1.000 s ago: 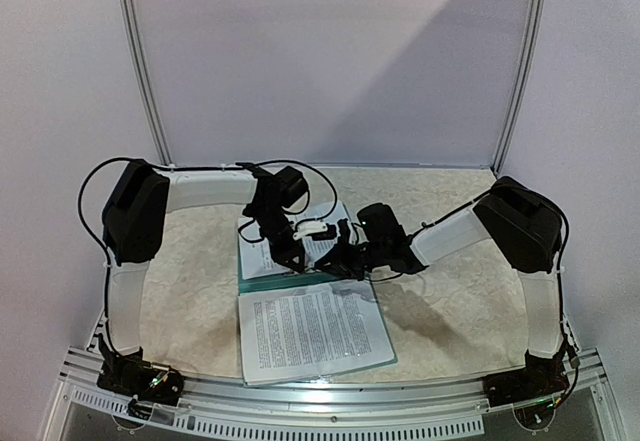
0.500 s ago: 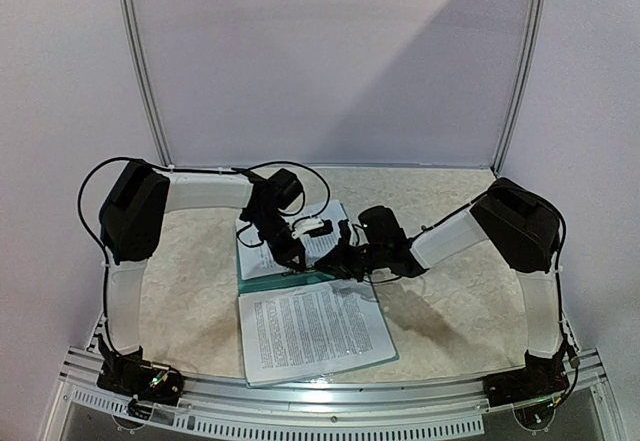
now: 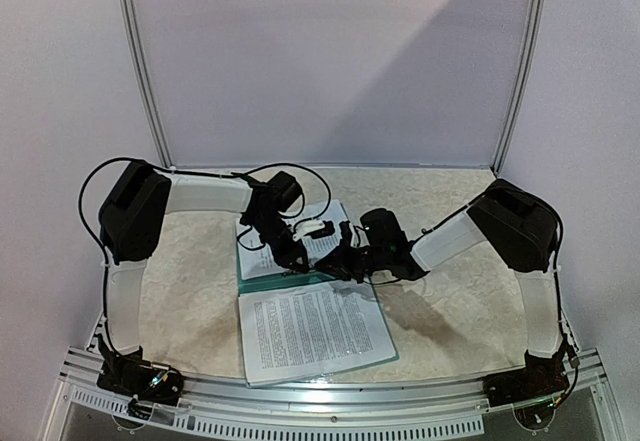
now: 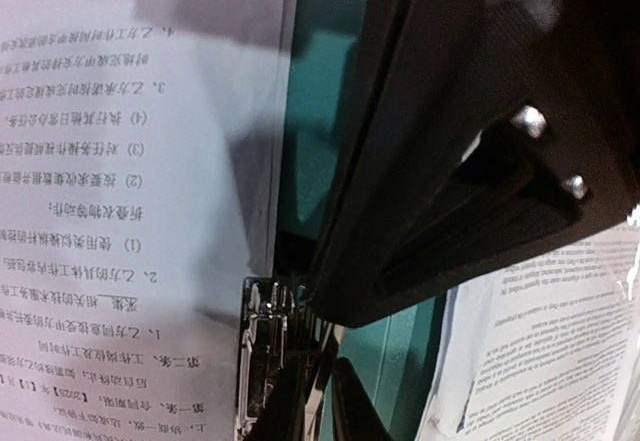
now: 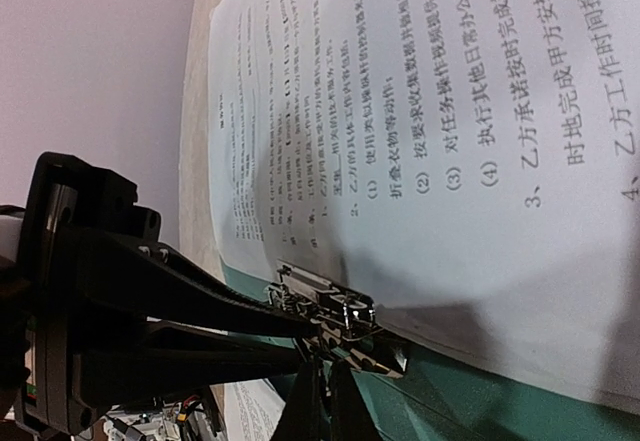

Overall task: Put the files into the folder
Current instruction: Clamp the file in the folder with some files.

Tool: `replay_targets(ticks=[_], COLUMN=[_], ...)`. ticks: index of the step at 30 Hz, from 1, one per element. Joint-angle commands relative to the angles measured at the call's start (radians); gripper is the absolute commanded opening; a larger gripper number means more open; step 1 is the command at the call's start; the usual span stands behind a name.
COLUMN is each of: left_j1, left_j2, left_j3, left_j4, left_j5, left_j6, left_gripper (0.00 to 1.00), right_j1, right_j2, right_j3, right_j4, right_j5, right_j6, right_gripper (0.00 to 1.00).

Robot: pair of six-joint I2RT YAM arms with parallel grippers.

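Both lots of the files already on the open folder. Far sheet to one side of the meeting tips of the left pincer and the right pincer. Near sheet to the other side, toward the arm bases. Teal showing only as a strip between the two sheets and a thin rim along the near one.

Right at the fingertips, on the spine, the clip: silver, sitting at the edge of the far sheet. Cannot tell whether already biting on that edge.

Nearly closed, the left pincer, with only a slit left, fingers converging on the clip and seemingly pinching its lever. Fully closed, the right pincer, with nothing seen between its fingers and tips touching the clip from the opposite side. Arms angled in from either side over the worktop.

Looks like the clipping step, with the laying-in largely done and the closing of the cover not yet begun.

Next, probably: work the lever with the left while steadying the clip with the right, without dragging the thin sheet askew. Then check for the paper edge under the bar. After that, most likely calls for gathering the near sheet in and folding a cover over.
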Motion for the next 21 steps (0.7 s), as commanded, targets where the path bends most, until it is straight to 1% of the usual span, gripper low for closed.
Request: replay_targets(ticks=[1, 4, 8, 12, 17, 19, 21], left_j1=[-0.021, -0.024, -0.036, -0.045, -0.048, -0.049, -0.054], left_j2=[0.037, 0.058, 0.058, 0.056, 0.058, 0.052, 0.040], left_j3=[0.048, 0.050, 0.027, 0.010, -0.001, -0.006, -0.023], left_j4=[-0.078, -0.098, -0.097, -0.081, -0.063, -0.072, -0.051], left_j5=[-0.035, -0.043, -0.026, -0.038, -0.063, -0.041, -0.056], left_j6=[0.074, 0.074, 0.084, 0.096, 0.115, 0.134, 0.145], left_gripper=[0.10, 0.06, 0.06, 0.09, 0.10, 0.13, 0.16], right_j1=[-0.007, -0.006, -0.007, -0.008, -0.009, -0.009, -0.010], right_j2=[0.125, 0.116, 0.108, 0.104, 0.095, 0.097, 0.098], right_j3=[-0.093, -0.093, -0.089, -0.088, -0.089, -0.087, -0.083], right_j4=[-0.377, -0.369, -0.354, -0.335, -0.323, -0.316, -0.316], right_j5=[0.121, 0.120, 0.110, 0.097, 0.094, 0.088, 0.087], right_j6=[-0.011, -0.009, -0.006, 0.004, 0.012, 0.014, 0.015], right_gripper=[0.03, 0.03, 0.03, 0.03, 0.03, 0.03, 0.03])
